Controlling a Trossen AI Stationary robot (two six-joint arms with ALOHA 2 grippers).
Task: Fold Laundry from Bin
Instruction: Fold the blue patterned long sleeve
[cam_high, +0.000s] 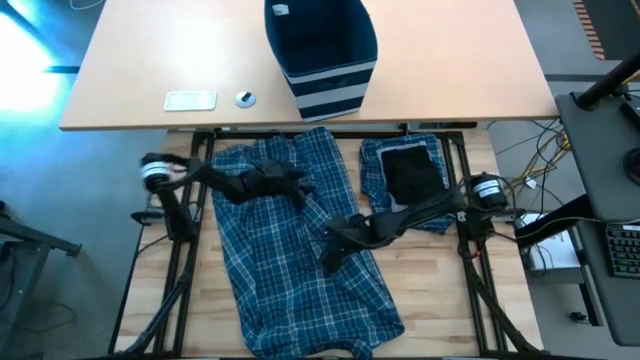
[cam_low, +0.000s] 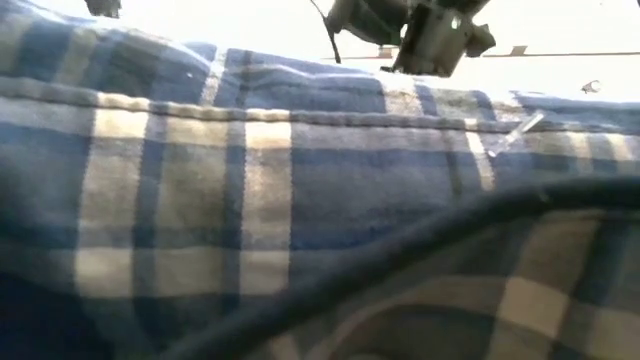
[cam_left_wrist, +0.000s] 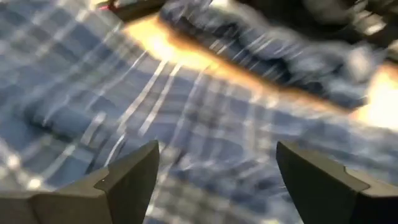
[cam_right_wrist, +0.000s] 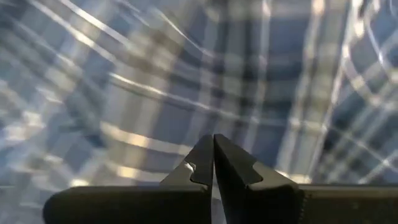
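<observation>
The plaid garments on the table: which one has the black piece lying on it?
The smaller folded plaid garment on the right carries the black piece; the large spread plaid shirt carries only the arms.

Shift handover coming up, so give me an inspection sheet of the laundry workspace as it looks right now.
Surface: pale wooden table, bare at its right edge.
Job's things: plaid shirt spread flat in the middle; folded plaid pile with a black piece on top, to their right; navy striped bin on the desk beyond.
Clutter: flat white card and a small round thing on the desk.
Hands: left hand open, over the shirt's upper part; right hand shut, over the shirt's middle.
Cables: tangle beside the table's right side.
Surroundings: second desk with keyboard at far right.
</observation>
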